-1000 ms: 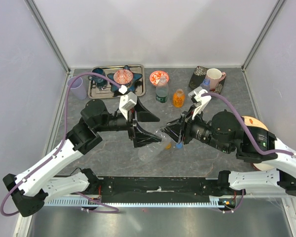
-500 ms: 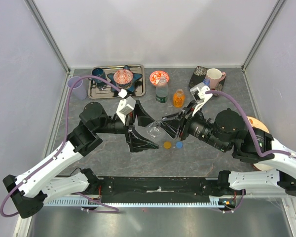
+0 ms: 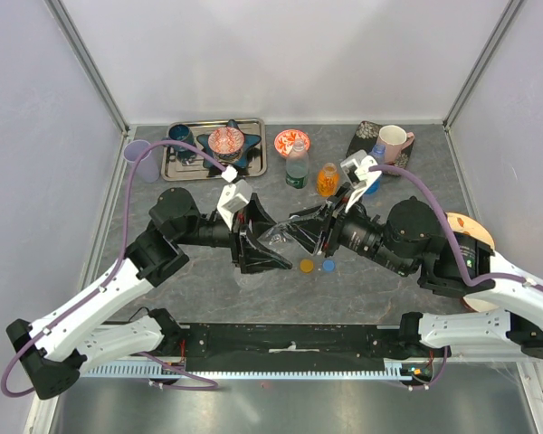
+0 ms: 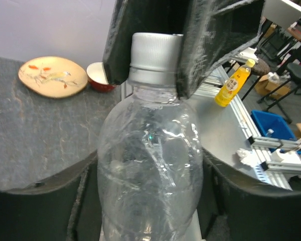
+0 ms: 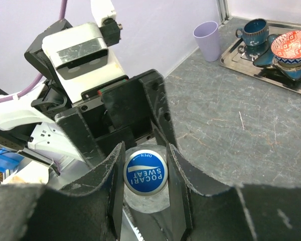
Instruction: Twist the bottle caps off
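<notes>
A clear bottle (image 4: 150, 160) is held off the table between the two arms (image 3: 279, 237). My left gripper (image 4: 150, 206) is shut on its body, one finger pressed to each side. Its white-and-blue cap (image 5: 145, 173) sits between the fingers of my right gripper (image 5: 146, 175), which is shut on it. In the top view the left gripper (image 3: 264, 238) and right gripper (image 3: 300, 232) meet tip to tip. A loose orange cap (image 3: 307, 265) and blue cap (image 3: 328, 266) lie on the table below them. A second clear bottle (image 3: 297, 168) and an orange bottle (image 3: 327, 180) stand behind.
A metal tray (image 3: 254, 165) with a patterned bowl (image 3: 226, 140) and a teal cup (image 3: 180, 136) stands at the back left, a lilac cup (image 3: 140, 159) beside it. A red bowl (image 3: 291, 141), a pink mug (image 3: 394, 141) and a plate (image 3: 471, 225) lie back and right.
My right gripper carried the clear bottle by its cap up and left, in between the left gripper's open fingers. The left fingers then closed on the bottle's body.
</notes>
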You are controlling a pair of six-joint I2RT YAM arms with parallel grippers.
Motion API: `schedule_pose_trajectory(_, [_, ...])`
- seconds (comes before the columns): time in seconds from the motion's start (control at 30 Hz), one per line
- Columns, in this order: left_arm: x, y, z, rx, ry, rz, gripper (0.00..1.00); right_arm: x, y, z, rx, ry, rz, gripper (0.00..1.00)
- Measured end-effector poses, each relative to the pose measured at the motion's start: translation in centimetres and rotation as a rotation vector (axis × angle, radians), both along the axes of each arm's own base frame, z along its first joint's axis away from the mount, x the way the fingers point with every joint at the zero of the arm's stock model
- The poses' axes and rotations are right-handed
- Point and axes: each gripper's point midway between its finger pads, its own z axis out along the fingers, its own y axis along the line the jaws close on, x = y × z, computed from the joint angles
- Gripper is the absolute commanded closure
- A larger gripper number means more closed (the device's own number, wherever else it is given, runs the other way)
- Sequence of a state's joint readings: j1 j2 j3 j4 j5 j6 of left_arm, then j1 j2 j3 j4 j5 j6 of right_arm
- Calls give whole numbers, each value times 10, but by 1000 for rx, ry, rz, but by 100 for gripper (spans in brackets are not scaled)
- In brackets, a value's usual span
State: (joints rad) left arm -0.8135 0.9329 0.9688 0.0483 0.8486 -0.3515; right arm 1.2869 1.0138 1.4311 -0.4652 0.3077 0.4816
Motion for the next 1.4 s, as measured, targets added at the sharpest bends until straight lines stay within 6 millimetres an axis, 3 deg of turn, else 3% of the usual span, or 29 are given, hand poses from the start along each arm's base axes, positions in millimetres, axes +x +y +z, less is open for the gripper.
schedule_pose_trajectory(0.03, [0, 0, -1, 3, 3, 0, 53, 0, 0, 0, -2, -1, 0, 82])
schedule_pose_trajectory(0.1, [0, 0, -2, 7, 5, -1, 53, 0, 1, -1, -5, 0, 1, 64])
schedule_pose_trajectory(0.13, [0, 1, -2, 8, 6, 0, 53, 0, 1, -2, -6, 0, 0, 45])
schedule_pose_trajectory(0.17, [0, 1, -2, 10, 6, 2, 53, 0, 1, -2, -8, 2, 0, 36])
schedule_pose_trajectory(0.23, [1, 2, -2, 11, 4, 17, 53, 1, 2, -2, -10, 2, -3, 21])
schedule_pose_trajectory(0.33, [8, 4, -5, 23, 4, 74, 51, 4, 2, 1, -11, 4, -22, 15])
schedule_pose_trajectory(0.63, [53, 22, -1, 23, -73, 448, 53, 31, -17, 40, 69, 5, -211, 20])
schedule_pose_trajectory(0.73, [67, 30, -3, 37, -111, 595, 54, 42, -17, 44, 65, 17, -282, 20])
schedule_pose_trajectory(1.13, [87, 38, -25, 179, -245, 867, 57, 68, 24, 6, -84, 51, -380, 25])
schedule_pose_trajectory(1.4, [92, 45, -23, 188, -262, 917, 57, 73, 25, -3, -102, 70, -395, 33])
